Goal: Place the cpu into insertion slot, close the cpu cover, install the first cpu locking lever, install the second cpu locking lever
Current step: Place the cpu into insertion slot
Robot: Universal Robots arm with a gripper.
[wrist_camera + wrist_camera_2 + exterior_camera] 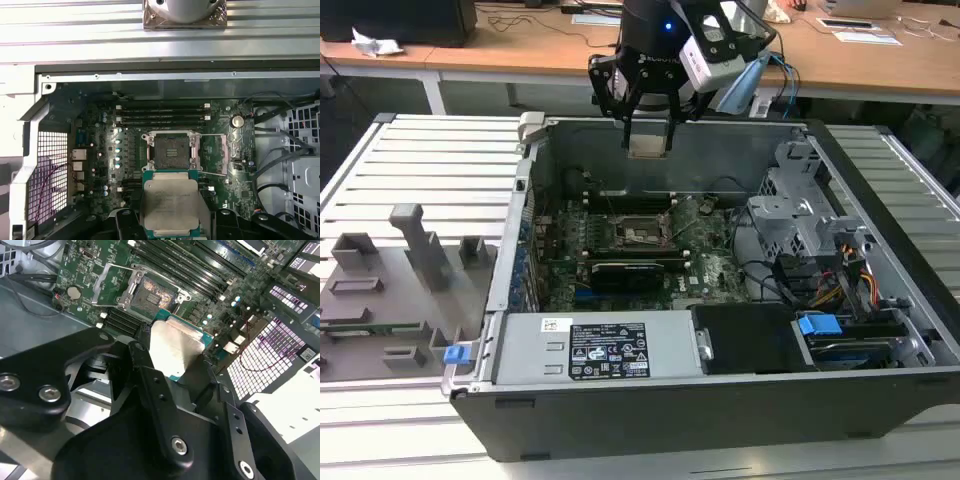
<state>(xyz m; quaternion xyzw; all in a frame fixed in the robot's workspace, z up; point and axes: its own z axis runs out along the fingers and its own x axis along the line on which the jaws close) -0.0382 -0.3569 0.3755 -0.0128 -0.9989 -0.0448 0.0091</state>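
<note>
The black gripper (648, 135) is clamped on the small flat silver-grey cpu (169, 207), held in the air above the square black insertion slot (172, 151), whose pin field lies uncovered. Long black memory slots (162, 112) run just beside the slot. On the grey metal power-supply box (525, 350), well apart from the slot, is a black label with white print (608, 352) too small to read.

A silver tabletop (420, 160) of long ribbed metal slats carries everything. An open computer case (620, 420) lies on its side across the middle, open face up, with one long dark wall along the near edge. On the exterior view's left a flat grey plate (370, 335) lies on the slats just beside the case, with grey blocks and posts (412, 235) standing on it. A small blue clip (455, 352) sits at the plate's near corner by the case; what it rests on is unclear. Bare slats show at the far corners and along the near edge.
</note>
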